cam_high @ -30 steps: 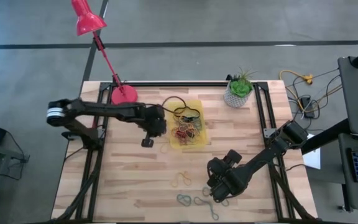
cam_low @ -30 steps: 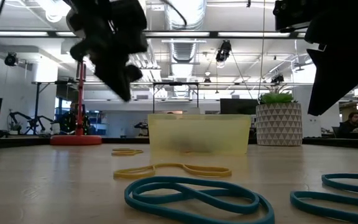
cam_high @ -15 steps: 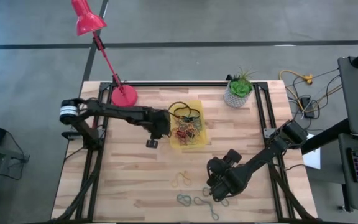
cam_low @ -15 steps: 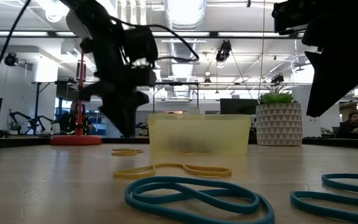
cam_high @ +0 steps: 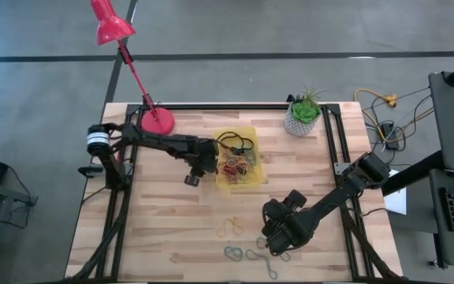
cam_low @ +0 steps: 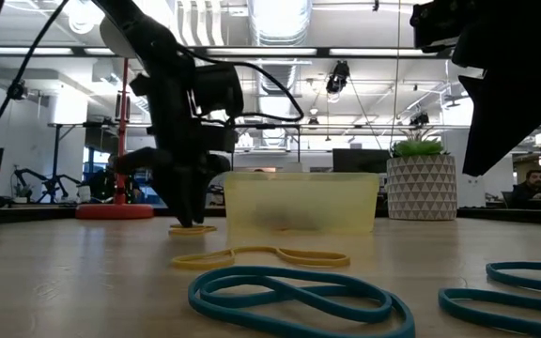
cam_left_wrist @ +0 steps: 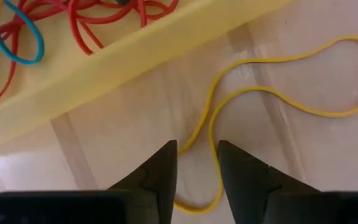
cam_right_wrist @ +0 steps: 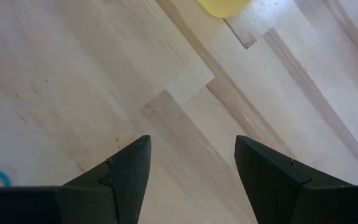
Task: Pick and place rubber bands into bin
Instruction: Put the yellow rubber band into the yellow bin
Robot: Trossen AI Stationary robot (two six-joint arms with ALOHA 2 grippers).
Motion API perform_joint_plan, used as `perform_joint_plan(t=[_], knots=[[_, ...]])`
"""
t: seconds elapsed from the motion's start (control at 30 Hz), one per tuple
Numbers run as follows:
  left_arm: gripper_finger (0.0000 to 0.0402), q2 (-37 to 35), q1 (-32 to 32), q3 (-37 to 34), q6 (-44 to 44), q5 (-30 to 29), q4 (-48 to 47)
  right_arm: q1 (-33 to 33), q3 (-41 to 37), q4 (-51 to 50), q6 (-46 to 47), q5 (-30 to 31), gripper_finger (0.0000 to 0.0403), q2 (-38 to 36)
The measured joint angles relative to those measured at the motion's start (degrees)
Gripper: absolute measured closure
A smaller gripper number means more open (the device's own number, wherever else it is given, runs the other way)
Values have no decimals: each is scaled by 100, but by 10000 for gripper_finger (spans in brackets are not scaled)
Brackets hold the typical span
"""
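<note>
Wooden desk (cam_high: 164,221) planks bear a yellow rubber band (cam_left_wrist: 272,87) just left of the bin (cam_high: 247,134), straddled by the left pincer (cam_left_wrist: 197,163)'s part-open fingers, which may close too shallow and miss the flat loop.

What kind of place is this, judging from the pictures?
Probably a robotics lab or workshop: a wooden workbench with two robot arms, exposed ceiling ducts with spotlights, and more equipment standing in the open room behind.
</note>
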Motion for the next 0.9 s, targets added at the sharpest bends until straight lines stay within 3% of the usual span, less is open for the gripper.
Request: perform_joint_plan(t=[0.4, 0.63, 0.9], knots=[[335, 305, 52, 9, 123, 392, -28, 0, -52, -6, -16, 2, 184, 0], [395, 327, 56, 2, 162, 496, -92, -2, -64, -7, -16, 2, 184, 0], [401, 152, 28, 33, -169, 598, -350, -2, -64, -9, -17, 4, 184, 0]])
